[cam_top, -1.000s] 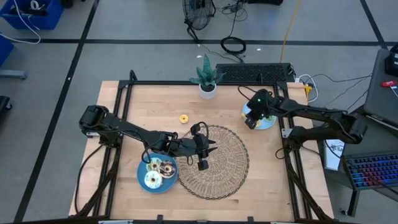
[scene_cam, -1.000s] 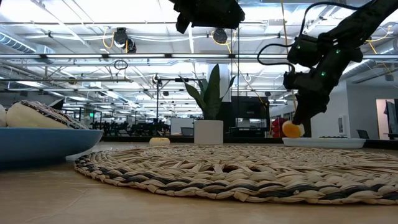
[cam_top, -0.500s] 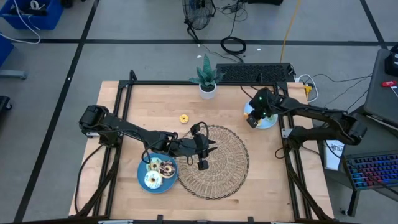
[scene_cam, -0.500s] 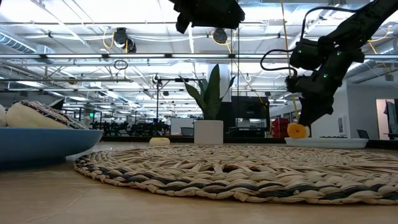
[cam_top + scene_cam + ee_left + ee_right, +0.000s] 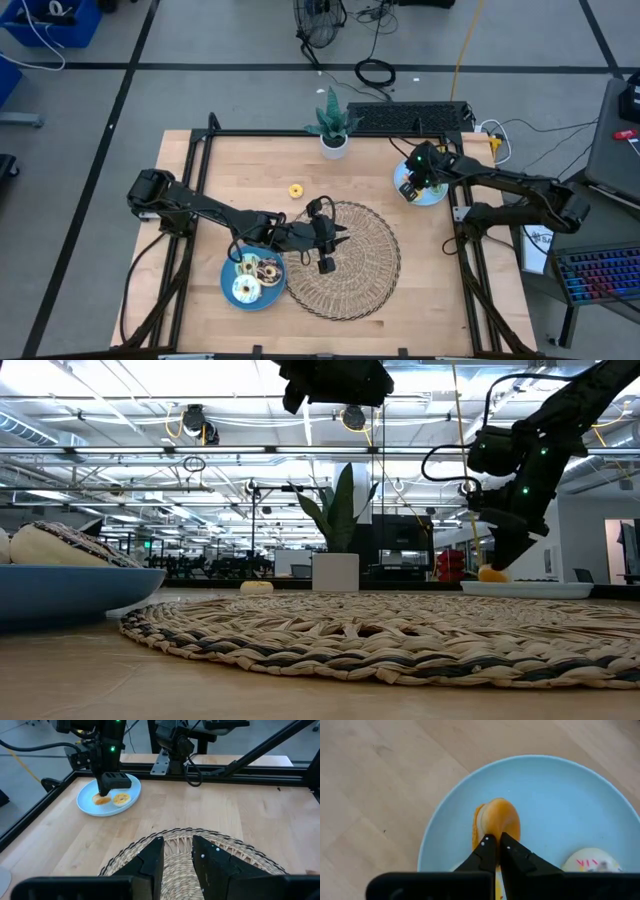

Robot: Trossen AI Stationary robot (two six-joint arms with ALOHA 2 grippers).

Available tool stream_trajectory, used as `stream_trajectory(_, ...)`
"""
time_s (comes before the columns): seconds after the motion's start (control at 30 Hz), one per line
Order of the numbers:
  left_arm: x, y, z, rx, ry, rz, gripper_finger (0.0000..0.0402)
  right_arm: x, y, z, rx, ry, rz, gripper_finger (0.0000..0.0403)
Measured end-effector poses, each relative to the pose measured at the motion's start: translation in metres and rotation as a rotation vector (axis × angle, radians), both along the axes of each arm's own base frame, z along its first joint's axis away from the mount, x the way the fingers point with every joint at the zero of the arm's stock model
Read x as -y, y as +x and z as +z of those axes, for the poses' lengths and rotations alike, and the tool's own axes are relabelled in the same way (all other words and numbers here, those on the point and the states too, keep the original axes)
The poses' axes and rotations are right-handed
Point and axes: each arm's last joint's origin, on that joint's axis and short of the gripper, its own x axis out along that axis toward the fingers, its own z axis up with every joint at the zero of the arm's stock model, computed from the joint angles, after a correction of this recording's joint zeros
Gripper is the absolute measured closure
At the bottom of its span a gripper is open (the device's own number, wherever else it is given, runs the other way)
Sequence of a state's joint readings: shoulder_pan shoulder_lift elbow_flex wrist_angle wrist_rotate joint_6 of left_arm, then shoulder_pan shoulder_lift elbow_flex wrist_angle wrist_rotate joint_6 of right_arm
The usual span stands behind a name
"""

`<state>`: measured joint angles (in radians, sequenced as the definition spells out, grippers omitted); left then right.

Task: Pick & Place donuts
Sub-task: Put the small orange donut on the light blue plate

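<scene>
My right claw (image 5: 495, 840) pinches an orange donut (image 5: 497, 824) on edge over the right plate (image 5: 570, 795); its wrist view shows that grip. My left claw (image 5: 177, 851), narrowly parted and empty, hangs over the mat (image 5: 365, 250). A yellow donut (image 5: 296, 190) lies alone on open wood.

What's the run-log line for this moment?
right end effector: shut on orange donut, over light blue plate | left end effector: idle above wicker mat | loose yellow donut: on table

An orange donut (image 5: 496, 824) stands on edge on a plate, several lie piled (image 5: 254, 276) elsewhere.
</scene>
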<state>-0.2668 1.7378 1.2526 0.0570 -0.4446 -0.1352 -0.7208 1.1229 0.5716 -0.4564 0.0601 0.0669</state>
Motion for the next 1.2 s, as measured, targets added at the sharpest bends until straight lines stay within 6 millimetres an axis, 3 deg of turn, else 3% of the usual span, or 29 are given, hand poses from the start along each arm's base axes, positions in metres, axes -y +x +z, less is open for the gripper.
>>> stream_trajectory(0.37, 0.0, 0.0, 0.0, 0.0, 0.0, 0.0, 0.0295, 0.001, 0.003, 0.001, 0.091, 0.06, 0.043, 0.0402)
stream_trajectory(0.67, 0.0, 0.0, 0.0, 0.0, 0.0, 0.0, 0.0295, 0.011, 0.005, -0.016, 0.033, 0.108, 0.009, 0.0402)
stream_trajectory(0.93, 0.0, 0.0, 0.0, 0.0, 0.0, 0.0, 0.0295, 0.017, 0.004, -0.017, -0.08, -0.038, -0.08, 0.0397)
stream_trajectory(1.2, 0.0, 0.0, 0.0, 0.0, 0.0, 0.0, 0.0295, 0.018, 0.003, -0.017, -0.104, -0.06, -0.096, 0.0394)
